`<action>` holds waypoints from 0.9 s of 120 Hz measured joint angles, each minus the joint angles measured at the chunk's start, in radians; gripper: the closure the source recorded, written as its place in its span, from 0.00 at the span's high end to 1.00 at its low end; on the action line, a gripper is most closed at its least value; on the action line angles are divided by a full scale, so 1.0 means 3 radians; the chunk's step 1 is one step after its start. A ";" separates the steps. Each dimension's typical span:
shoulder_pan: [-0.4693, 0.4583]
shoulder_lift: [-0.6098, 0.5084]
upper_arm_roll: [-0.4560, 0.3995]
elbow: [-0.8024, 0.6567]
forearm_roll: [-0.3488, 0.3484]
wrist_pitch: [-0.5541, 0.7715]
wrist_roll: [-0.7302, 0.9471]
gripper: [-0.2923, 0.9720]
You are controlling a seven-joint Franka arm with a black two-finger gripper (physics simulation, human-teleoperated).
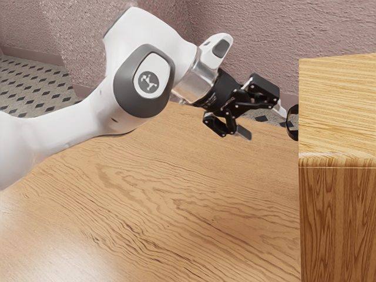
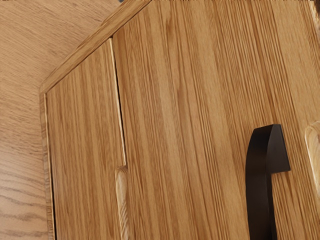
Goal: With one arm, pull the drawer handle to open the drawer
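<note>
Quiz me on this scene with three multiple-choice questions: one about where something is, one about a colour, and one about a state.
1. Where is the gripper?
A. Folded back, far from the drawer
B. In the air, just short of the handle
C. Lying flat on the floor

2. What colour is the handle?
A. Black
B. Silver
C. Red

3. What state is the gripper in?
A. Shut on the handle
B. Open
C. Shut on nothing

Answers:
1. B, its fingertips sit next to the handle on the cabinet front.
2. A, it is dark against the oak.
3. B, the fingers stand apart with nothing between them.
</note>
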 joint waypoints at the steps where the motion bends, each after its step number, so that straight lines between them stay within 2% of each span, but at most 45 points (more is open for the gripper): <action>1: 0.0000 0.0000 0.0000 0.0001 0.0000 0.0001 0.0000 0.77; 69: -0.0050 0.0090 -0.0002 -0.0013 0.0000 0.0058 -0.0001 0.77; 108: -0.0010 -0.0145 0.0060 -0.0304 -0.0003 0.0074 -0.0001 0.77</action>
